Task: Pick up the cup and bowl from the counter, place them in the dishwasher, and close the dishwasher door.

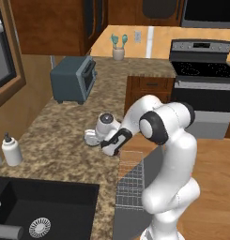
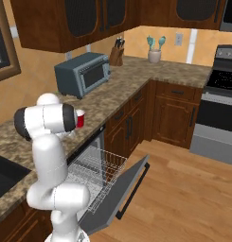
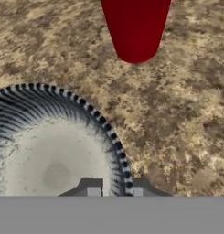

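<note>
A white robot arm reaches low over the speckled granite counter (image 1: 65, 140), its gripper (image 3: 115, 192) set down on the grey bowl (image 3: 54, 151) near the counter's front edge, beside the open dishwasher (image 2: 96, 175) and its lowered dishwasher door (image 2: 120, 191). In the hand view the bowl's ribbed rim passes between the two dark fingertips (image 3: 93, 192) at 6 o'clock, one tip inside the bowl and one outside, the gap narrow; the fingers appear to be pinching the rim wall, though firm contact cannot be confirmed. The red cup (image 3: 135, 27) stands apart at 12 o'clock from the gripper, beyond the bowl. The bowl looks rigid, light and smooth, likely ceramic and chip-prone, so the thin rim is the sensible hold and it may tilt once lifted.
</note>
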### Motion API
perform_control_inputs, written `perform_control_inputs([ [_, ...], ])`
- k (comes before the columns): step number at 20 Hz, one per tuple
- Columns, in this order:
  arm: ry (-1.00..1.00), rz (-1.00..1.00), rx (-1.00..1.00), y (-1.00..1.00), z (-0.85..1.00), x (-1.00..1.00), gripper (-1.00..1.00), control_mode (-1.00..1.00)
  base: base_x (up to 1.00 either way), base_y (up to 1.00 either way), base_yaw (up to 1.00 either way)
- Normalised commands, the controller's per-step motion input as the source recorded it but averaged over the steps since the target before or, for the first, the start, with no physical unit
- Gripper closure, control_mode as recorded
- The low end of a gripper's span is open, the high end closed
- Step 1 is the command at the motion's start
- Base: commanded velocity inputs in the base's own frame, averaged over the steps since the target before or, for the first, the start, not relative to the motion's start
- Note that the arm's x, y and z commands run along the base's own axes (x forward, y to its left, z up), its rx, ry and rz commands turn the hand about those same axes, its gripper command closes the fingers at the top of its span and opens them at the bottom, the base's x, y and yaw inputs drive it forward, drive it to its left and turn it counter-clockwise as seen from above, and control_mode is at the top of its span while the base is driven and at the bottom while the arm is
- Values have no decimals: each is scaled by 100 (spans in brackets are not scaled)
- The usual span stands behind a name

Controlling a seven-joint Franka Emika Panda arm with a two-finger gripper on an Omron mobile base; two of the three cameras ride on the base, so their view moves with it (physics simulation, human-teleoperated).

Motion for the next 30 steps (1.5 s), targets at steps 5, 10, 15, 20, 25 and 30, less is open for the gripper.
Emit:
perform_control_inputs([
  [5, 0, -14, 0, -50, 0, -99, 100, -100, 0, 0, 0],
  [10, 0, -9, 0, -46, 23, -81, 100, -100, 0, 0, 0],
  [15, 1, -6, 8, -66, 56, -77, 100, -100, 0, 0, 0],
  [20, 5, -12, 14, -60, 75, -61, 100, -100, 0, 0, 0],
  [25, 14, -25, 9, -53, 33, -37, 100, -100, 0, 0, 0],
  [30, 11, -24, 0, -25, -1, -12, 100, -100, 0, 0, 0],
])
